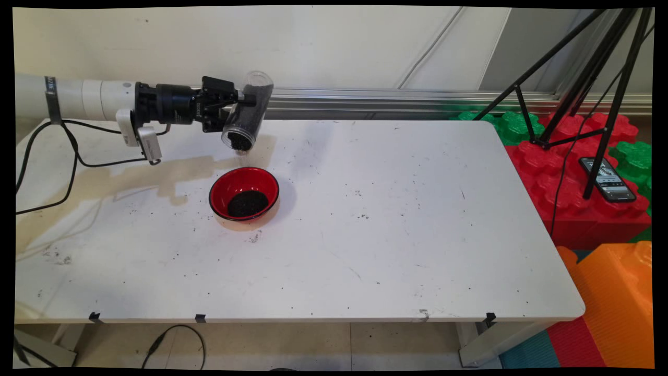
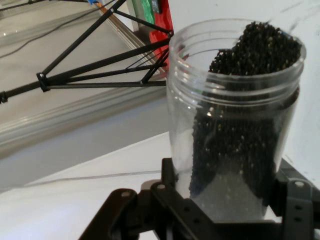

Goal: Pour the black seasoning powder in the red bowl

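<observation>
Claw [image 1: 241, 106] clenched around a clear plastic jar [image 1: 248, 111], gripping it mid-body, arm coming in level from the left. Jar tipped mouth-down and toward the near side, bottom end up toward the wall. Dark grains [image 1: 239, 140] piled at the jar mouth; in the hand view the grains [image 2: 255, 50] fill the jar [image 2: 235, 125] right to the threaded rim, fingers [image 2: 172, 185] pressed on both sides of it. Just below and nearer than the jar mouth, a red bowl [image 1: 243, 193] sits on the white table [image 1: 391, 219], not touching the jar, with a dark heap of grains in its bottom. Loose dark specks scattered on the table around the bowl. Far right of the claw, off the table: black tripod [image 1: 584, 78], phone [image 1: 607, 179] lying on red blocks [image 1: 553, 172], green blocks [image 1: 514, 127] behind, orange block [image 1: 616, 292] nearer.
</observation>
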Controlling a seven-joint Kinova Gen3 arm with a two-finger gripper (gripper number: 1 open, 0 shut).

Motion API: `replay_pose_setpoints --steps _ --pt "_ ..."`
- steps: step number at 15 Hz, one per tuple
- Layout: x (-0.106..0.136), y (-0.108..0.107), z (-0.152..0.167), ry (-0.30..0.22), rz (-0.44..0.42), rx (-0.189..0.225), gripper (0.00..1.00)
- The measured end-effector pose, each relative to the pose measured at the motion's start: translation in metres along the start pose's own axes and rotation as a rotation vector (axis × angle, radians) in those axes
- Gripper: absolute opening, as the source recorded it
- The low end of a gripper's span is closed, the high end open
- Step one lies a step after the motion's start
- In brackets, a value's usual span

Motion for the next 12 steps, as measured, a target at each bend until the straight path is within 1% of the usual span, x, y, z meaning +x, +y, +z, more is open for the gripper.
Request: replay_pose_setpoints --steps 5,12 --pt "-0.0003 0.0015 0.0013 0.000 -0.091 -0.007 0.00" --pt "-0.0019 0.0008 0.0018 -0.003 -0.254 -0.009 0.00"
